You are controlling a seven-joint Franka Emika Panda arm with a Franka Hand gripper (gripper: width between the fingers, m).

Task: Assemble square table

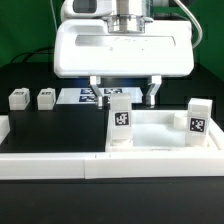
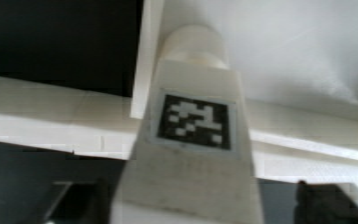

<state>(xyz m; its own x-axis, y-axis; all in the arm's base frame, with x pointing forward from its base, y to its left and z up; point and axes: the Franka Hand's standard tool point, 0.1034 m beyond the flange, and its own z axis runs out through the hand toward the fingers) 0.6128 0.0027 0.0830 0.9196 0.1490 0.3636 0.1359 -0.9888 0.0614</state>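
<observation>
Jaws of the gripper (image 1: 124, 98) stand open. One finger (image 1: 97, 90) is on each side of the first leg (image 1: 120, 122), and there is a gap between each finger and the leg. Nothing is gripped. The fingers reach down only to about the top of this leg.

The first leg stands up straight on the slab (image 1: 160, 146), at the slab's end on the exterior view's left. It has a black-and-white tag (image 1: 122, 118) on the side that faces the camera. In the wrist view the same leg (image 2: 190, 130) fills the middle of the picture, and its tag can be seen there too. It looks a bit blurry.

The second leg (image 1: 197, 118) also stands up straight on the slab, at the slab's other end, on the exterior view's right. It has a tag as well.

The third leg (image 1: 17, 98) and the fourth leg (image 1: 45, 97) are off the slab. They sit on the black table (image 1: 50, 125), well apart from the slab, toward the exterior view's left. They are near each other but do not touch.

The marker board (image 1: 82, 96) lies flat on the table behind the slab's end, under the gripper.

A long white rail (image 1: 60, 172) runs along the table just in front of the slab.
</observation>
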